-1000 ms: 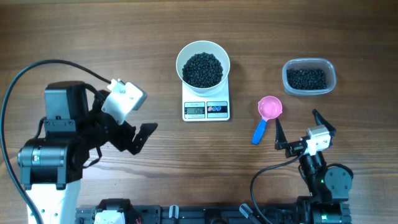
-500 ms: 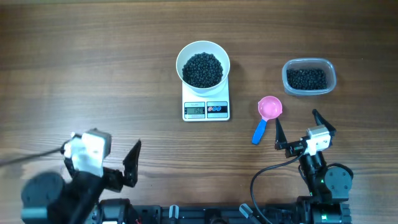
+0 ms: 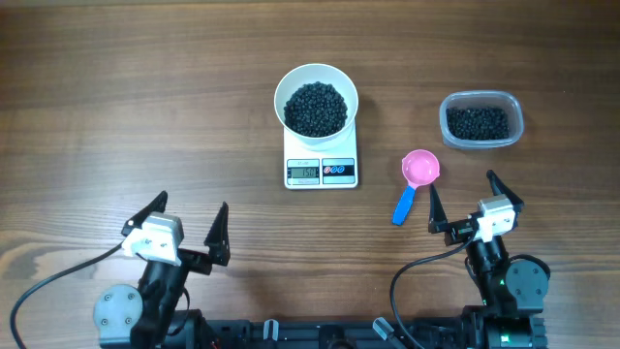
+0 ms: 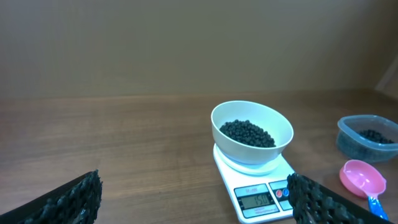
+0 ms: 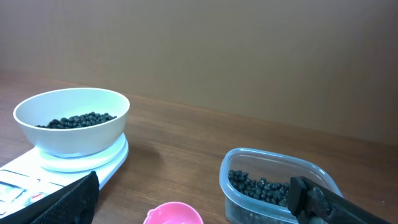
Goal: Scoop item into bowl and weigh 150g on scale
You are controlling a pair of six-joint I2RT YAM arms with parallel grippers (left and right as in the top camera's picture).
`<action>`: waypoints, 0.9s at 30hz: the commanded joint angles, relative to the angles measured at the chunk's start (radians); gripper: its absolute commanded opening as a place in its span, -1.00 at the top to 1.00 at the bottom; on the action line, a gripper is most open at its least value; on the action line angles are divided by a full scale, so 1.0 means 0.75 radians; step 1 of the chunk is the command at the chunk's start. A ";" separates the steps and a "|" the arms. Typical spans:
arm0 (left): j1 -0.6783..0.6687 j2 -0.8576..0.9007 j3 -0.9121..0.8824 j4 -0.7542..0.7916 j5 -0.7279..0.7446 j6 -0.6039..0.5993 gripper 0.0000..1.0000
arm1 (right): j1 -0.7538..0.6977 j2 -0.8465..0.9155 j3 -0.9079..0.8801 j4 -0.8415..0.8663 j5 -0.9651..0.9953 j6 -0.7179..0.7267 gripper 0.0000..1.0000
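Note:
The white bowl (image 3: pixel 281 97) stands on the small white scale (image 3: pixel 321 171) at the table's middle, holding a heap of black beads, the item (image 3: pixel 315 107). In the left wrist view the bowl (image 4: pixel 252 152) and scale (image 4: pixel 258 199) sit ahead to the right, and the display seems to read 150. My left gripper (image 3: pixel 192 204) is open and empty near the front left edge, well away from the scale. My right gripper (image 3: pixel 461 184) is open and empty at the front right, just right of the pink scoop (image 3: pixel 418 170).
A clear plastic tub (image 3: pixel 481 95) with more black beads stands at the right, behind the right gripper. The pink scoop with a blue handle lies on the wood between scale and tub. Both arm bases sit at the front edge.
The left arm has drawn back from the middle left of the table to the front edge, its gripper staying open. The right arm, bowl and scoop have not moved.

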 commanded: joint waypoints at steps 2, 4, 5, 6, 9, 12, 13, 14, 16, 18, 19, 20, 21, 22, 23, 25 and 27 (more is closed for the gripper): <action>-0.036 -0.027 -0.097 0.135 -0.074 -0.222 -1.00 | 0.009 -0.006 -0.002 0.008 0.022 0.024 -0.99; -0.090 -0.027 -0.150 0.220 -0.179 -0.243 -1.00 | 0.009 -0.006 -0.002 0.008 0.022 0.025 -1.00; -0.122 -0.027 -0.185 0.264 -0.242 -0.243 -1.00 | 0.009 -0.006 -0.002 0.008 0.022 0.024 -0.99; -0.166 -0.027 -0.237 0.328 -0.318 -0.243 -1.00 | 0.009 -0.006 -0.002 0.008 0.022 0.025 -0.99; -0.256 -0.027 -0.410 0.565 -0.432 -0.243 -1.00 | 0.009 -0.006 -0.002 0.007 0.022 0.025 -0.99; -0.266 -0.027 -0.533 0.742 -0.441 -0.243 -1.00 | 0.009 -0.006 -0.002 0.008 0.023 0.024 -1.00; -0.266 -0.027 -0.533 0.731 -0.441 -0.243 -1.00 | 0.009 -0.006 -0.002 0.008 0.023 0.024 -1.00; -0.266 -0.027 -0.533 0.702 -0.440 -0.243 -1.00 | 0.009 -0.006 -0.002 0.008 0.023 0.025 -0.99; -0.266 -0.027 -0.533 0.636 -0.440 -0.243 -1.00 | 0.009 -0.006 -0.002 0.008 0.022 0.025 -0.99; -0.264 -0.027 -0.533 0.570 -0.441 -0.241 -1.00 | 0.009 -0.006 -0.002 0.007 0.022 0.024 -0.99; -0.262 -0.027 -0.533 0.570 -0.440 -0.241 -1.00 | 0.009 -0.006 -0.002 0.008 0.022 0.025 -0.99; -0.254 -0.027 -0.533 0.570 -0.430 -0.242 -1.00 | 0.009 -0.006 -0.002 0.008 0.022 0.025 -0.99; -0.243 -0.027 -0.533 0.570 -0.424 -0.242 -1.00 | 0.009 -0.006 -0.002 0.008 0.023 0.025 -0.98; -0.233 -0.027 -0.533 0.569 -0.414 -0.242 -1.00 | 0.009 -0.006 -0.002 0.008 0.022 0.025 -0.99; -0.224 -0.027 -0.533 0.567 -0.400 -0.242 -1.00 | 0.009 -0.006 -0.002 0.007 0.022 0.025 -0.99; -0.215 -0.027 -0.533 0.564 -0.375 -0.242 -1.00 | 0.009 -0.006 -0.002 0.008 0.022 0.024 -0.99; -0.215 -0.027 -0.533 0.566 -0.375 -0.242 -1.00 | 0.009 -0.006 -0.002 0.008 0.022 0.025 -0.99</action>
